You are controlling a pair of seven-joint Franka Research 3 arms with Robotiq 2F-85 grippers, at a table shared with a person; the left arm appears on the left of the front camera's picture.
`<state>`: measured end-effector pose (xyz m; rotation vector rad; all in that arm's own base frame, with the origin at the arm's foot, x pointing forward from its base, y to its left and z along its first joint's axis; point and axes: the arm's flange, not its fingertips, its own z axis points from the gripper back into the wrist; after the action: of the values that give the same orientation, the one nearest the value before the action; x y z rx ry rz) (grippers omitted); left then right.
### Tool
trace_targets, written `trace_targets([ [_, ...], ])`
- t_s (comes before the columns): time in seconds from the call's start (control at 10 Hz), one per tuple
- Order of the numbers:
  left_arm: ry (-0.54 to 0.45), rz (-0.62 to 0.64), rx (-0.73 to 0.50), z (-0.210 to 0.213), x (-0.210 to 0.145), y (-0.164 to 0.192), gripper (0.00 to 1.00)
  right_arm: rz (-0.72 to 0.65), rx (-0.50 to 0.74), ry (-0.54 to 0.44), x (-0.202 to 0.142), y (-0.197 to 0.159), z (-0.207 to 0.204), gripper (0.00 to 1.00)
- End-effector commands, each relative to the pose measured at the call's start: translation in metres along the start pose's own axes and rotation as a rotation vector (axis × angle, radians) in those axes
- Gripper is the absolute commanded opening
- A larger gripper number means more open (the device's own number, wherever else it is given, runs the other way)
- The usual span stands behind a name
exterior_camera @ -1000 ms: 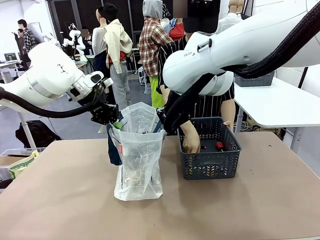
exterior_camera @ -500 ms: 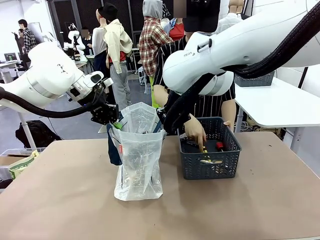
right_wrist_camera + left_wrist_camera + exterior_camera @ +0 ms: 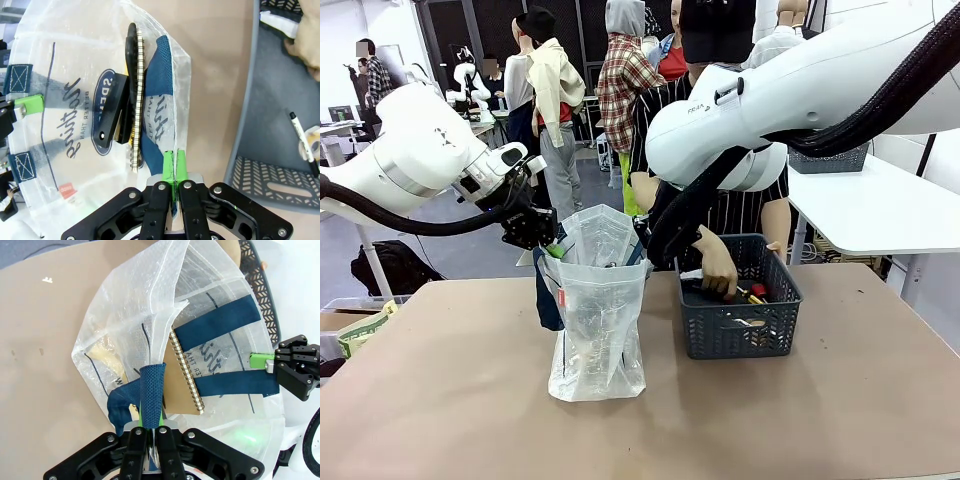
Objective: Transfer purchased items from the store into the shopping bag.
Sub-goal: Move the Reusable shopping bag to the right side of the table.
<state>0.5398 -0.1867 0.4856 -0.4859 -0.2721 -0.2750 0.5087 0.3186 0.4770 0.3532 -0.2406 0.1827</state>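
Shopping bag (image 3: 597,320) is held open at the rim by both grippers; a person's hand (image 3: 717,272) is placed inside the basket (image 3: 738,335).

The bag is stood upright on the tan table (image 3: 440,400), just left of the basket and not touching it. The left gripper (image 3: 152,432) is seen with fingers pressed together on one side of the rim, the blue handle strap (image 3: 151,390) pinched between them. The right gripper (image 3: 174,167) is clamped on the opposite rim, with the thin plastic caught between its green pads. A spiral notebook (image 3: 185,375) is seen on edge inside the bag, a black item (image 3: 117,115) flat against it and a pale yellowish item (image 3: 105,352) lower down. In the basket, a marker pen (image 3: 299,132) and a red-capped item (image 3: 758,291) are seen beside the hand.
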Motion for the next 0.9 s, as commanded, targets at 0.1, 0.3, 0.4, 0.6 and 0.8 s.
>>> trace_targets([
  [0.1,0.009,0.003,0.005,0.001,0.0013,-0.0001,0.0,-0.009,0.011,0.001,-0.0002,0.0003,0.0005,0.0],
  [0.3,0.009,0.003,0.005,0.001,0.0013,-0.0001,0.0,-0.009,0.011,0.001,-0.0002,0.0003,0.0005,0.0],
  [0.4,0.009,0.003,0.005,0.001,0.0013,-0.0001,0.0,-0.009,0.011,0.001,-0.0002,0.0003,0.0005,0.0],
  [0.6,0.009,0.003,0.005,0.001,0.0013,-0.0001,0.0,-0.009,0.011,0.001,-0.0002,0.0003,0.0005,0.0],
  [0.8,0.009,0.003,0.005,0.001,0.0013,-0.0001,0.0,-0.009,0.011,0.001,-0.0002,0.0003,0.0005,0.0],
])
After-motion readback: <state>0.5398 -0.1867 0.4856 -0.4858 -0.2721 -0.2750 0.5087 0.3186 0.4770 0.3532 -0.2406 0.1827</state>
